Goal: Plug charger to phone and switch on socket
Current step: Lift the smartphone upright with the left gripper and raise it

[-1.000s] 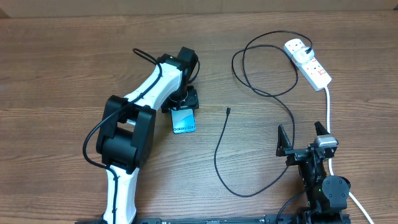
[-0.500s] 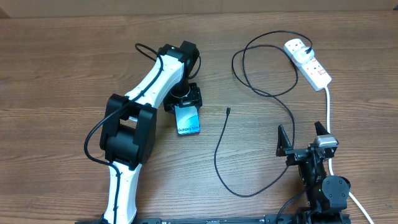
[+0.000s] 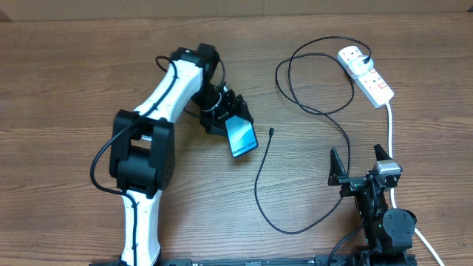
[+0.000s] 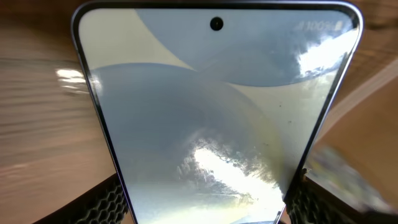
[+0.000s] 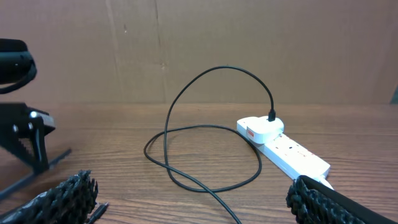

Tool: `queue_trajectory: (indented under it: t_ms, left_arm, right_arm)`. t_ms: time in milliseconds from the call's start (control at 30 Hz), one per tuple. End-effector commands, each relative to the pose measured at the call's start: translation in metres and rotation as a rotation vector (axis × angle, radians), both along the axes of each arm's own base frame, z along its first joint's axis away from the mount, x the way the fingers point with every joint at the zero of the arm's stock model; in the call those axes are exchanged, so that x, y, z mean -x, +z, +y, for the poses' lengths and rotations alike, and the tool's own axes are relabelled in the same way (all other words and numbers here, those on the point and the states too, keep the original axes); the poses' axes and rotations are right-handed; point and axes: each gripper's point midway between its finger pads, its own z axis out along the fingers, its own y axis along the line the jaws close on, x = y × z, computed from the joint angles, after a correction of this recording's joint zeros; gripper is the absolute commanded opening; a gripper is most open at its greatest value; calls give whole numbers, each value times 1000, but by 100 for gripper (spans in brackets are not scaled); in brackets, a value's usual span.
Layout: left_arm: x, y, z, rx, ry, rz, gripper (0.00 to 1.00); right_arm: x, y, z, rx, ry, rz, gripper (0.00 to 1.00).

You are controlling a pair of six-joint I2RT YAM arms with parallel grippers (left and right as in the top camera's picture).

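The phone point(image 3: 242, 137) has a bright blue screen and is held in my left gripper point(image 3: 224, 118), tilted, with its free end pointing right and toward me. In the left wrist view the phone point(image 4: 211, 106) fills the frame between both fingers. The charger cable point(image 3: 303, 103) is thin and black. Its small connector tip point(image 3: 272, 132) lies on the table just right of the phone. Its plug point(image 3: 366, 58) sits in the white socket strip point(image 3: 366, 74) at the far right. My right gripper point(image 3: 361, 164) is open and empty near the front edge. The right wrist view shows the strip point(image 5: 283, 149) and cable loops point(image 5: 205, 155).
The strip's thick white cord point(image 3: 390, 129) runs down the right side past my right arm. The black cable makes a large loop in the middle right and a long curve toward the front. The table is brown wood.
My left gripper has carried the phone to the right and turned it counterclockwise, so its free end now lies close to the connector tip. The right arm has not moved.
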Motion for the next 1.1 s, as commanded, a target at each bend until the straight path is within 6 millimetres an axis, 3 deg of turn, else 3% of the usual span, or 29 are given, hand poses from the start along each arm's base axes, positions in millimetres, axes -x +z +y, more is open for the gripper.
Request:
queue_trajectory:
  t_ms: [0, 400, 700, 767, 833, 867, 933, 1067]
  left_arm:
    - [-15, 57, -26, 392, 52, 20, 73]
    - [-43, 134, -12, 866, 185, 72, 72]
    - [-55, 142, 9, 904, 256, 97, 73]
    - [-57, 142, 12, 901, 268, 110, 73]
    - [-57, 142, 12, 897, 277, 125, 74]
    - [-57, 142, 13, 896, 282, 130, 74]
    - [-59, 142, 15, 895, 290, 134, 74]
    - [-59, 142, 17, 895, 294, 132, 74]
  right_arm:
    - [0, -2, 1, -2, 2, -5, 100]
    - [0, -2, 1, -2, 2, -5, 100]
    - [0, -1, 2, -4, 10, -8, 100]
    - [3, 3, 17, -6, 99, -22, 100]
    - [15, 5, 54, -44, 322, -21, 100]
    - [19, 8, 63, -65, 381, -26, 100]
    - [40, 23, 92, -118, 590, -61, 100]
    - [58, 55, 105, -140, 714, -176, 100]
